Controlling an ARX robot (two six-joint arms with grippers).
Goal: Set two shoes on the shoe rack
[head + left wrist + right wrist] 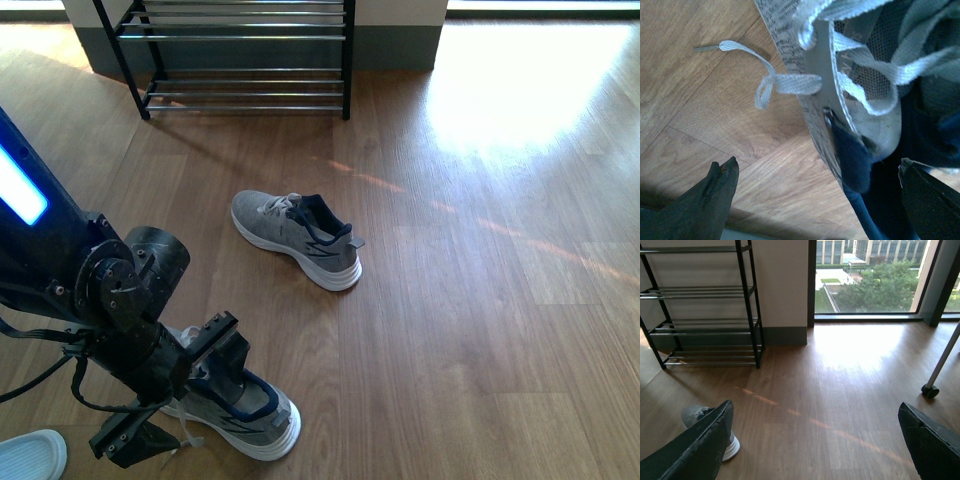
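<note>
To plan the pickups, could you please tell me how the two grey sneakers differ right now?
The far sneaker lies free, closer to the shoe rack; the near sneaker has its side between the left gripper's open jaws. The far sneaker shows whole; the left arm hides part of the near sneaker. Both stand upright on the floor, off the rack.

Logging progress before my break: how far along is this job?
Done: nothing; the shoe rack shows no shoe on its visible tiers. In hand: the left gripper, open, straddles the collar of the near sneaker. Left: grasp and rack it, then the far sneaker on the floor.
</note>
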